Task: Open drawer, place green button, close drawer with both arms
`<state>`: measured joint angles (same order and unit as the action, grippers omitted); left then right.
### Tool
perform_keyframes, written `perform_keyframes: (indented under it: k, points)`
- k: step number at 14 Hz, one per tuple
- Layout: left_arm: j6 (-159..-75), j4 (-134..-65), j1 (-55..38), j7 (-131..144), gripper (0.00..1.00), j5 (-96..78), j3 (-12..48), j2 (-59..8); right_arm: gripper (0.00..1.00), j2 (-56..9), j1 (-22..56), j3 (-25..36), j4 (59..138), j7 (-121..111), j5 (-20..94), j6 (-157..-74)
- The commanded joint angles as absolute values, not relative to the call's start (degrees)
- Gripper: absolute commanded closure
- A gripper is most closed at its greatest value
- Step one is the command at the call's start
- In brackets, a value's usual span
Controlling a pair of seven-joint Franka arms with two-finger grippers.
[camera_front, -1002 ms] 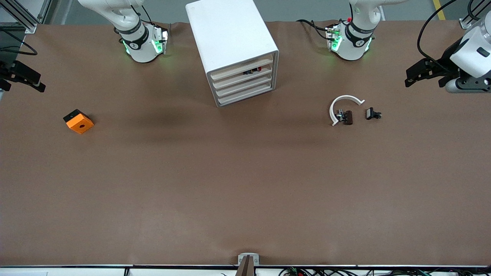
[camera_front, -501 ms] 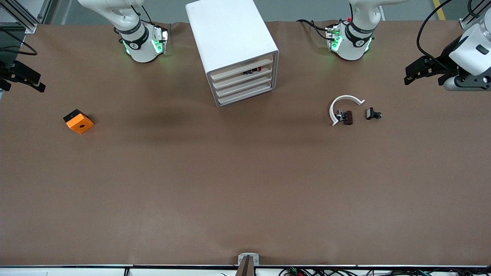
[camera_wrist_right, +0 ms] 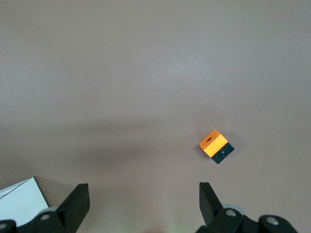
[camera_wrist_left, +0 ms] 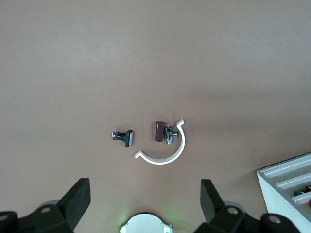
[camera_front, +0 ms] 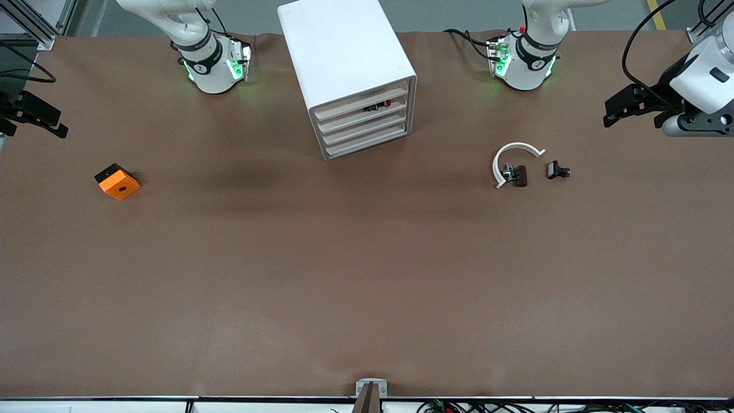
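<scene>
The button (camera_front: 378, 105) lies inside the second drawer (camera_front: 362, 110) from the top of the white cabinet (camera_front: 346, 71), well away from both grippers, a small dark part with a touch of red showing in the slot above the beige front edge; its green cap peeks out at the cabinet's corner in the left wrist view. All four fronts look about flush, so I judge the drawer shut or nearly so and the task at or close to its end. The left gripper (camera_front: 628, 108) hangs with its fingers spread and empty over the table's edge at the left arm's end; the right gripper (camera_front: 31, 115) hangs released and empty over the edge at the right arm's end. If the drawer is not fully seated, a late push could slide the light cabinet across the brown table (camera_front: 367, 275), since nothing braces it. Between the left gripper and the cabinet lie a white curved clip (camera_front: 513, 158) touching a brown part (camera_front: 519, 175), with a black part (camera_front: 556, 170) just beside; a low sweep would scatter them. The orange block (camera_front: 117, 182) sits near the right gripper. Otherwise both arms have wide open room, though each stands close to the table's edge.
</scene>
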<state>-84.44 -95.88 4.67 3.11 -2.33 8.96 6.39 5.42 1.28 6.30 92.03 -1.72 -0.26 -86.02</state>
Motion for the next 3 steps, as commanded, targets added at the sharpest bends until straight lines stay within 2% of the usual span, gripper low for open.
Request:
perform_keyframes:
  k: [1,3]
  points:
    - [-83.76,-95.01,4.92,2.11,0.00,-1.93,9.40,6.15,0.00,6.68,1.41,6.24,93.08,-0.88,-0.44,-86.40]
    - [-83.76,-95.01,4.92,2.11,0.00,-2.02,9.40,6.15,0.00,6.77,1.41,6.24,93.08,-0.88,-0.35,-86.40]
